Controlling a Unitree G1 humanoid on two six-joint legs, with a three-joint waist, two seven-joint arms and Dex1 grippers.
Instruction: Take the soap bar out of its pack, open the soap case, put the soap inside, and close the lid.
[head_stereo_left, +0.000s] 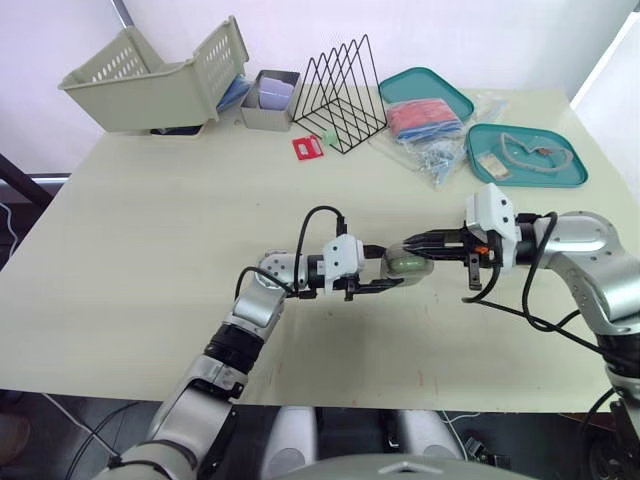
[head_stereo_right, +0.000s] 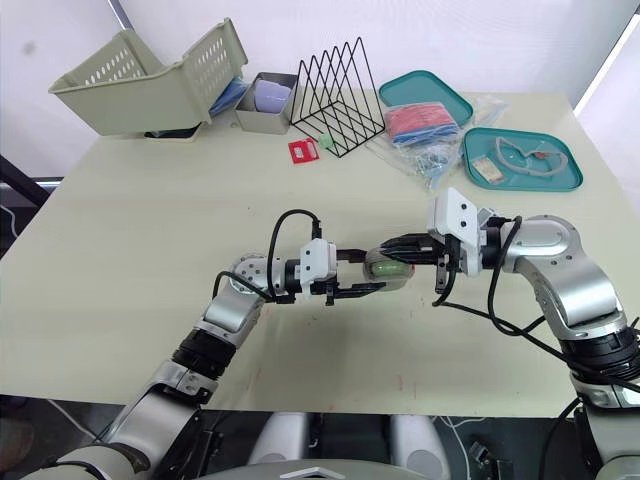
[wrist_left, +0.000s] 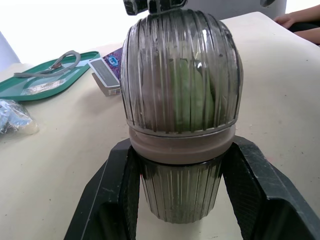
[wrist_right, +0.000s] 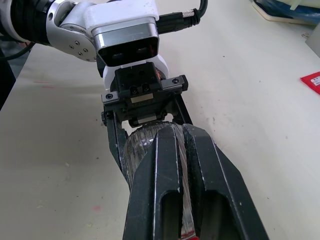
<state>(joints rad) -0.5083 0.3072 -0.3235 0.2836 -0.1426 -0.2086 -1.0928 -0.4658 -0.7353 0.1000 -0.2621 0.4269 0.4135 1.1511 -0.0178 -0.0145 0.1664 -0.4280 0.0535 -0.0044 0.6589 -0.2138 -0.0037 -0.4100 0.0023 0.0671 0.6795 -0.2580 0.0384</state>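
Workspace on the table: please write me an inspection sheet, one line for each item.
Surface: beige table, no spill seen.
Job's things: ribbed translucent grey soap case, lid on, green soap bar inside; small white and purple box, likely the pack, beside a tray.
Clutter: tipped beige plastic basket, grey metal box, black wire file rack, red card, two teal plastic trays, clear bag.
Grippers: left pincer shut on the case's base; right pincer shut on its lid end.
Cables: black cables loop from both wrists.
Surroundings: a person's hand at the table edge.
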